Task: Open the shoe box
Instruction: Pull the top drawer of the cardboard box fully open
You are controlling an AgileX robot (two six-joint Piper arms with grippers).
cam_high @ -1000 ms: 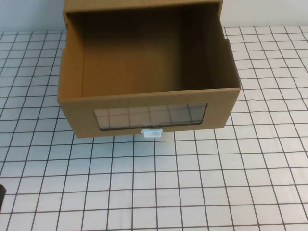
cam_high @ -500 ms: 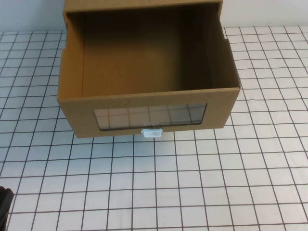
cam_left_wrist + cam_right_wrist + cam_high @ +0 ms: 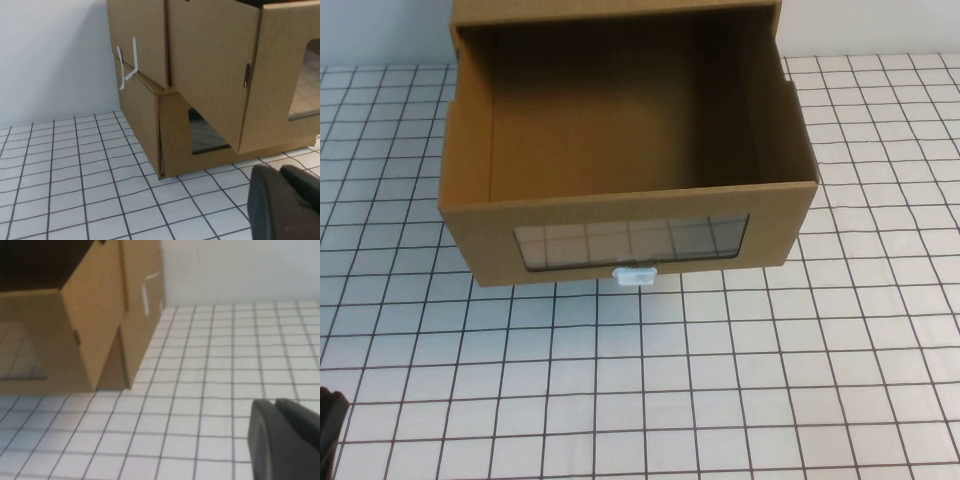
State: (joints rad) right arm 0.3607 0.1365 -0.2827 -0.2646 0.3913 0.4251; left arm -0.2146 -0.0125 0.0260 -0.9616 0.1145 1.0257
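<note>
The shoe box point(image 3: 620, 215) stayed wide open, so it looked done. The left gripper point(image 3: 280, 175) crept into the near-left corner, and the right gripper point(image 3: 276, 407) waited off to the box's right — both pinched together, empty.

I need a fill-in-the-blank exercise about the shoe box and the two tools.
The drawer of the shoe box is pulled out and holds ____.
The pull tab under its window is ____ in colour.
The left tool shows at the near left corner of the high view, ____ touching the box.
The right tool, seen only by its wrist camera, is ____ and empty.
Answers: nothing; white; not; shut.
</note>
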